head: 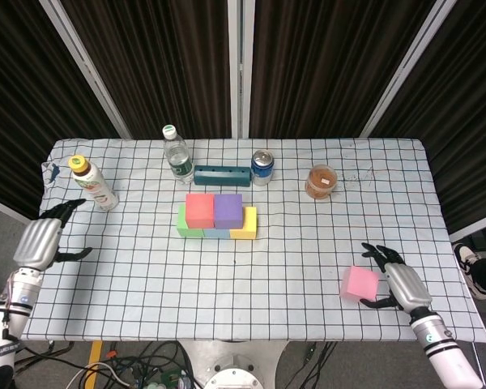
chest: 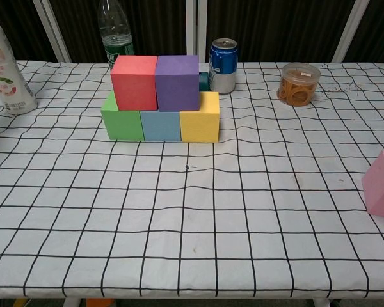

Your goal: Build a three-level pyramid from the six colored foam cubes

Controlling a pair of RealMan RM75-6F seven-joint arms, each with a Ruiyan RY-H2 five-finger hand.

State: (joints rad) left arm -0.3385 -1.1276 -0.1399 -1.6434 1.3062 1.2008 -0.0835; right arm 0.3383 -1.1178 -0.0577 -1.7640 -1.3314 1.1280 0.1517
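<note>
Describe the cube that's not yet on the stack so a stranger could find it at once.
Start at the checked tablecloth and find the two-level stack of cubes near its middle. Go to the near right corner: the pink cube sits alone beside the right hand, the only pink one, apart from the rest.

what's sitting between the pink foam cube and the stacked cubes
Nothing: in the head view only bare checked tablecloth lies between the pink foam cube and the five stacked foam cubes.
</note>
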